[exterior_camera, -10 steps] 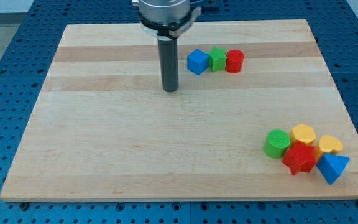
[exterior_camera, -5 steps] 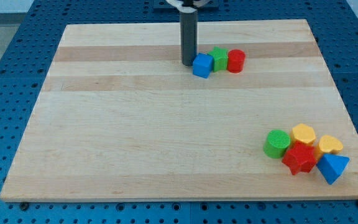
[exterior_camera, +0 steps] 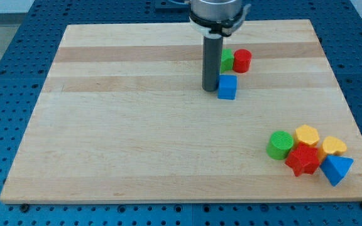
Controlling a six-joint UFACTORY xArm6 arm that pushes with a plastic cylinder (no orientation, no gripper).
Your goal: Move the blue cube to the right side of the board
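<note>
The blue cube (exterior_camera: 227, 86) sits on the wooden board (exterior_camera: 137, 138), right of centre in the upper half. My tip (exterior_camera: 210, 88) touches the cube's left side. The rod rises straight up from there and hides part of the green block (exterior_camera: 227, 59) behind it. A red cylinder (exterior_camera: 242, 61) stands against the green block's right side, just above the blue cube.
A cluster lies at the board's lower right: a green cylinder (exterior_camera: 280, 145), a yellow block (exterior_camera: 307, 134), another yellow block (exterior_camera: 334, 146), a red star-shaped block (exterior_camera: 303, 159) and a blue triangular block (exterior_camera: 336, 169).
My tip moved from the left of the row to the cube, then pushed it down and to the right, away from the green block. The green and red blocks shifted slightly right.
</note>
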